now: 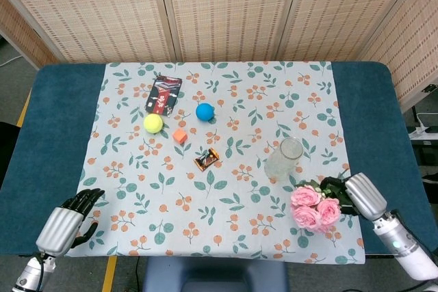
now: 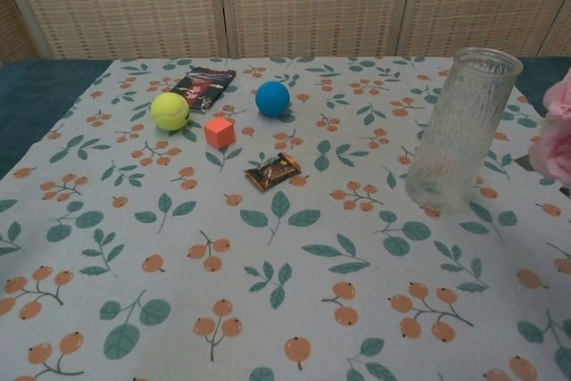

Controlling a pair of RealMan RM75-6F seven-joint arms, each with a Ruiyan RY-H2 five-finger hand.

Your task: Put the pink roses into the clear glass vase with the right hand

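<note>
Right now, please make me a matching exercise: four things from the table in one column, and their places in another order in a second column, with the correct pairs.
Things:
1. pink roses
2. clear glass vase
3. blue ball
4. left hand

Places:
A. standing upright on the cloth
B. near corner of the table, holding nothing
C. beside the orange cube
D. held in the right hand

Pairs: 1-D, 2-A, 3-C, 4-B

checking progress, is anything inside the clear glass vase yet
Nothing shows inside the clear glass vase; through its ribbed wall it looks empty. The pink roses are outside it, held by the right hand.
</note>
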